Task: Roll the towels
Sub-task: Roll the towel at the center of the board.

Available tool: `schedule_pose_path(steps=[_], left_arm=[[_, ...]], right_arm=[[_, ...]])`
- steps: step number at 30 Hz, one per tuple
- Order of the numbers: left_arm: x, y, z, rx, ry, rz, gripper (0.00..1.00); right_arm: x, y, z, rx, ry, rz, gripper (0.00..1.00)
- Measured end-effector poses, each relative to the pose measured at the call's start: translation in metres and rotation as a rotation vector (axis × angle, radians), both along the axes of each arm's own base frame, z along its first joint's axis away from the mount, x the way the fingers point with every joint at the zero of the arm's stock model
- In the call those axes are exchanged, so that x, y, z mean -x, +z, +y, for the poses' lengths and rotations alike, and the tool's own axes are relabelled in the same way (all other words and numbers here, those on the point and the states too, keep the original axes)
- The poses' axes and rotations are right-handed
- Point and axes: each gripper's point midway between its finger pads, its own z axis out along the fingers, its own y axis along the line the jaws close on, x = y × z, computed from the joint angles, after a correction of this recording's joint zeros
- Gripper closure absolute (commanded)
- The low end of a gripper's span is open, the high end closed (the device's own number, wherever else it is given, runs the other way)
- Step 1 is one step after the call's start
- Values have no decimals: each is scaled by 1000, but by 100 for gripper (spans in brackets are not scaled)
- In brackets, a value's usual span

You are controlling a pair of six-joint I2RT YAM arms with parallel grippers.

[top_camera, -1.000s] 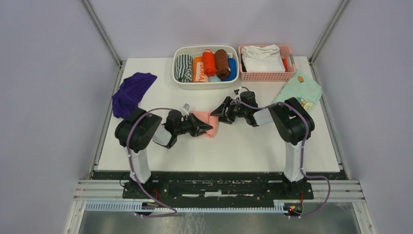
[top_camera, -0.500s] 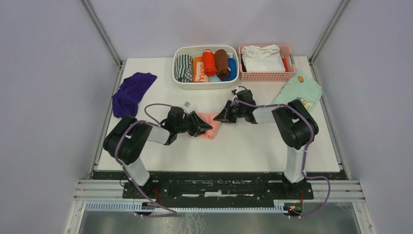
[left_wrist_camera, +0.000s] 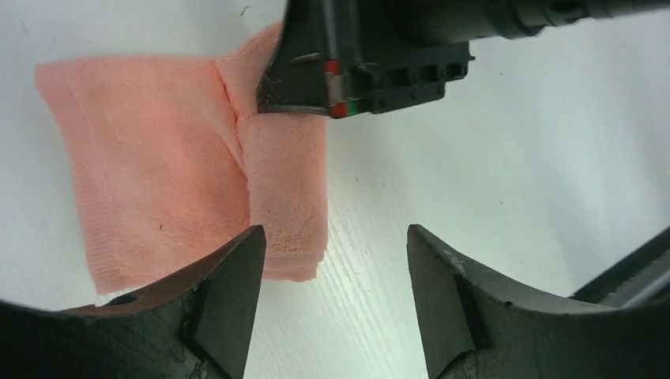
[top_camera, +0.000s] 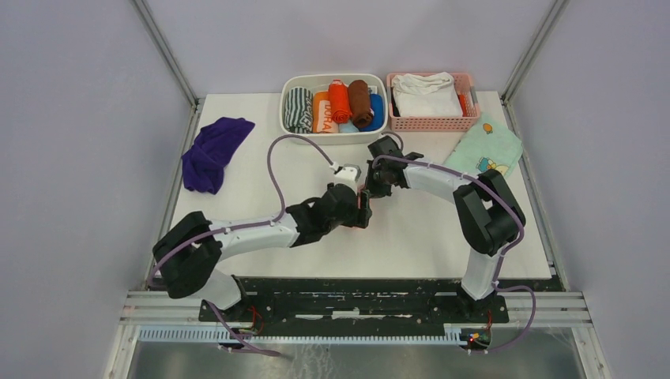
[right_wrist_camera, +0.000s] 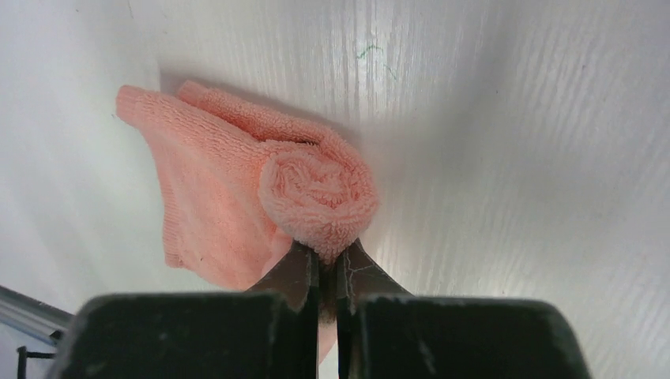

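Pink towel (right_wrist_camera: pixel 314 193) half rolled at mid-surface (top_camera: pixel 411 237), flat tail loose. Right claw (right_wrist_camera: pixel 326 264) pinched together on the roll's end; left claw (left_wrist_camera: pixel 332 260) apart, holding nothing. Risk: with one thin pinch, the roll may slip free and spring open. Purple towel (top_camera: pixel 212 150) lies crumpled at the far left.

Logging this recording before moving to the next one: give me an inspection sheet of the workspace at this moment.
Surface: white table, one faint scribble.
Job's things: pink towel rolled at one end, rest flat; purple towel crumpled far left, unrolled.
Clutter: white bin of rolled cloths; pink basket holding white cloth; mint-green cloth at right.
Grippers: left gripper open, empty; right gripper shut on the pink towel's roll.
Cables: purple cables run along both arms, one looping above the table.
Surroundings: grey walls, metal frame; nothing else seen.
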Motion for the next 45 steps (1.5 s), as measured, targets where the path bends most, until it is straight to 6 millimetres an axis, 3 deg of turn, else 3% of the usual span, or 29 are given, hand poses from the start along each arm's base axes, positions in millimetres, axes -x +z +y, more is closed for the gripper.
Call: schedule_pose_path(steps=[4,14,19,33,39,42,45], left_arm=[[5,-1,-9,-147,-5,-118,27],[8,-46,-14,-486,-6,-255,29],[11,-58,-20,-579,-29,-291,32],[1,-50,-26,-735,37,-375,30],[1,-48,-30,-730,38,-375,52],[1,-48,-29,-729,39,-372,74],[0,-50,-26,-723,48,-365,90]], right_arm=[[6,4,-2,70,-2,7,100],[13,4,-9,124,-23,41,99],[12,7,-9,126,-29,44,99],[10,5,-12,125,-53,61,98],[10,5,-12,121,-61,66,97],[10,5,-11,119,-64,66,97],[10,5,-11,117,-66,66,95]])
